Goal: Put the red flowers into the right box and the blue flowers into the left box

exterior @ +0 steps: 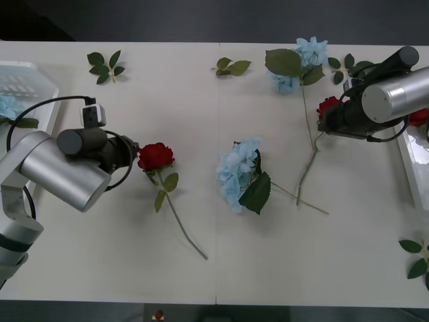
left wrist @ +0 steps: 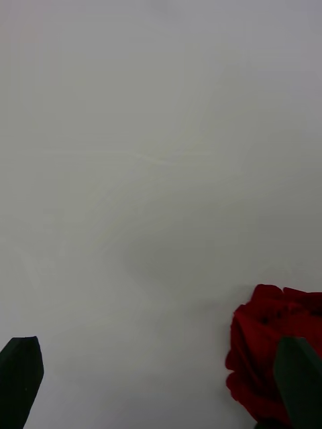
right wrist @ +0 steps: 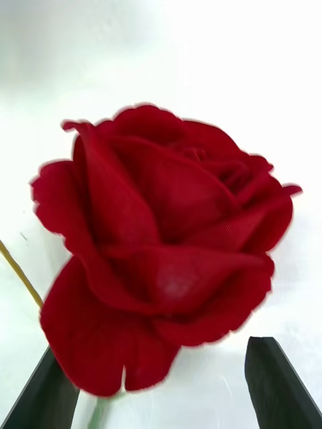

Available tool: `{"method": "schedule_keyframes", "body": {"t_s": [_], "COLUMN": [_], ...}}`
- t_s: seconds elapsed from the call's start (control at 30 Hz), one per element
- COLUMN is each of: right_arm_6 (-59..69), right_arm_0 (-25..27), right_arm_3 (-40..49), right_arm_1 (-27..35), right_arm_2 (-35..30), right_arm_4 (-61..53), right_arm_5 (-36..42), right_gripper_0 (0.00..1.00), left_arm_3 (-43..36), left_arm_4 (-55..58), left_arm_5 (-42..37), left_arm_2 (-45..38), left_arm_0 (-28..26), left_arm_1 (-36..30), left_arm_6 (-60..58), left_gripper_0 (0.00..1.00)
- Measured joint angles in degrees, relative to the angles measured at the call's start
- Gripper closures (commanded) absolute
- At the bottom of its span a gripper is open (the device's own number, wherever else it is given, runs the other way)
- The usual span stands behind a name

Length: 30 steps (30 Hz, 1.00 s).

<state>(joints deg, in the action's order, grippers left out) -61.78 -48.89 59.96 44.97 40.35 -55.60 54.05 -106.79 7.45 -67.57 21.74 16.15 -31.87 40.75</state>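
Deep red is seen at both ends of the white surface [exterior: 201,268]: one red rose [exterior: 155,155] lies left of centre, its stem running toward the near edge, and the left pincer [exterior: 131,155] is held low just beside its bloom, black fingers [left wrist: 20,379] spread wide with the rose's petals right at one fingertip in the left wrist view. Over on the right, the right pincer [exterior: 323,121] is held at a second red rose [exterior: 328,104], and in the right wrist view that bloom [right wrist: 161,248] is framed between the two parted black fingers [right wrist: 275,382], nothing yet being pinched. A blue hydrangea [exterior: 238,173] with a broad dark leaf lies at the middle of the surface, and another blue hydrangea [exterior: 303,60] rests near the far edge, its long stem trailing toward the centre. The left box [exterior: 27,84], slotted and white, is seen at the left edge with a bit of blue flower [exterior: 8,107] in it; the right box [exterior: 415,161] is glimpsed at the right edge, a patch of red [exterior: 419,117] showing at its rim beside the arm. Loose green leaf sprigs [exterior: 106,66] are scattered along the far side.
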Motion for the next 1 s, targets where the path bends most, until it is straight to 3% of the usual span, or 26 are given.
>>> {"method": "schedule_keyframes", "body": {"t_s": [0.2,0.57,0.73,0.87,1.0], "right_arm_6": [0.0,0.0,0.0,0.0,-0.01], "right_arm_0": [-0.01,0.0,0.0,0.0,0.0], "right_arm_3": [-0.97,-4.07,-4.79,-4.79,-4.79], "right_arm_1": [-0.05,-3.09,-3.69,-3.69,-3.69], "right_arm_2": [3.77,2.27,2.27,2.27,2.27], "right_arm_4": [-0.12,0.29,0.32,0.32,0.33], "right_arm_5": [-1.8,-3.19,-3.38,-3.38,-3.38], "right_gripper_0": [0.3,0.34,0.5,0.76,0.82], "left_arm_3": [-1.27,-9.79,-9.3,-7.96,-5.57], "left_arm_4": [-2.44,-2.83,-6.89,-8.67,-9.29], "left_arm_5": [0.02,-6.18,-6.29,-6.29,-6.28], "left_arm_2": [6.56,7.53,9.84,12.04,12.51], "left_arm_0": [0.0,-0.02,-0.03,-0.03,-0.03], "left_arm_1": [0.0,0.01,0.06,1.14,3.38], "left_arm_6": [-4.24,-12.46,-12.47,-12.49,-12.5], "left_gripper_0": [0.0,0.0,0.0,0.0,0.0]}}
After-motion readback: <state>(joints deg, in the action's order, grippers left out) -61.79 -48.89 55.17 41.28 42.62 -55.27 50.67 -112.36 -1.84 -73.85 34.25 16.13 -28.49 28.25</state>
